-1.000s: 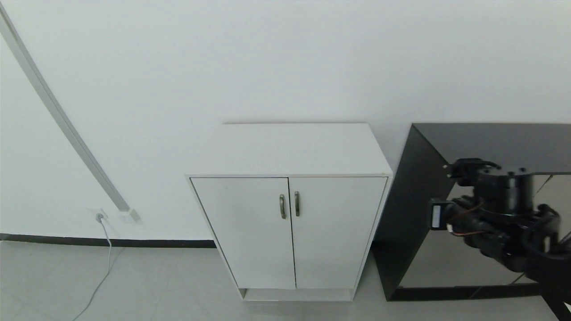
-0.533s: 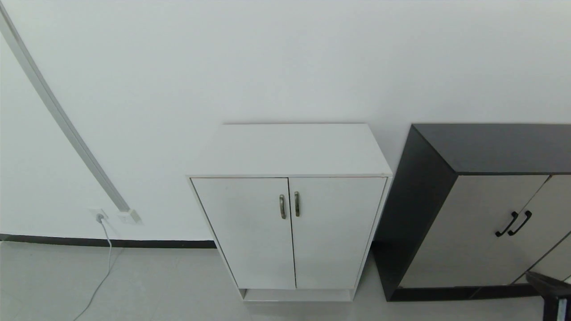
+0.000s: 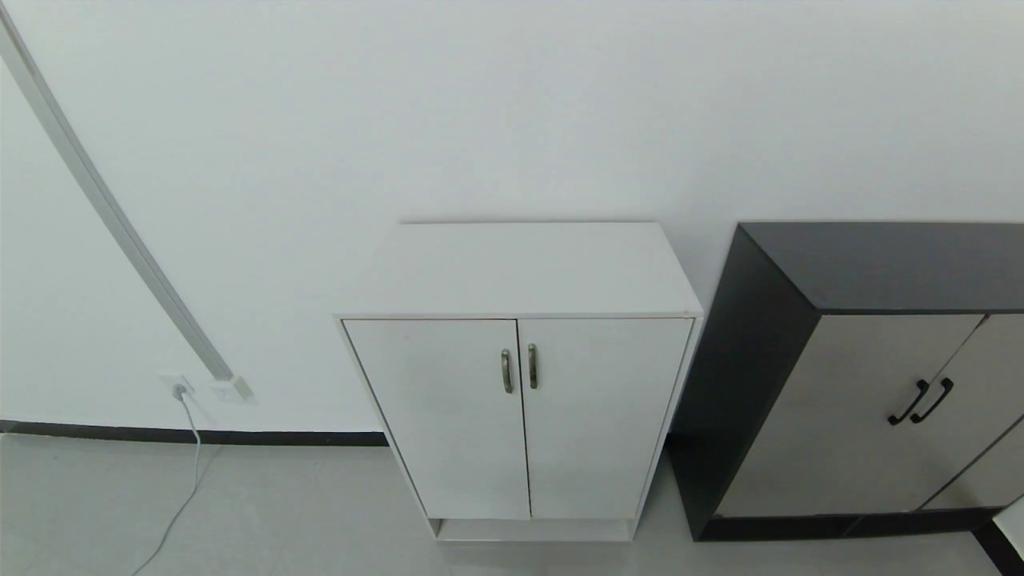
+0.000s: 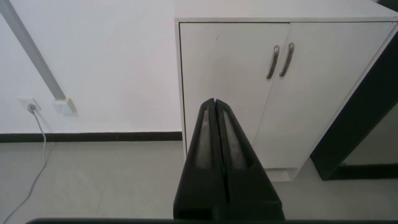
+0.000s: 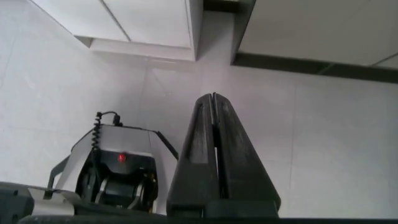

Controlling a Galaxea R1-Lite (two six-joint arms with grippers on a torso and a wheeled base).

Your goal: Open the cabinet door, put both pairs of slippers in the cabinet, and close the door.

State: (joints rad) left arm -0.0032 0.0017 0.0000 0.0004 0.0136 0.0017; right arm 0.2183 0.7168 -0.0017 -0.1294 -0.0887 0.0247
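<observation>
Two doors (image 3: 448, 416) of the cabinet (image 3: 520, 268) are shut, handles (image 3: 506, 370) paired at the centre seam. It stands against the wall (image 3: 512, 96), just beside a black cabinet (image 3: 864, 268). Left gripper (image 4: 215, 106) faces it, fingers clenched, empty. Right gripper (image 5: 213, 99) hangs over the floor (image 5: 323, 124), likewise clenched, empty.

Cabinet (image 3: 520, 272) stands on the floor (image 3: 304, 512), back against the wall (image 3: 512, 104), its two handles (image 3: 506, 370) side by side where the doors meet, and just to its right a second cabinet (image 3: 848, 400) sits against the same wall. Off to the left, a socket (image 3: 178, 389) low on the wall, its cable (image 3: 197, 448) dropping to the floor, a conduit (image 3: 104, 200) slanting up above it. Left tool (image 4: 215, 106) hangs before the cabinet's left door, right tool (image 5: 214, 99) over the floor before the gap between the cabinets.
</observation>
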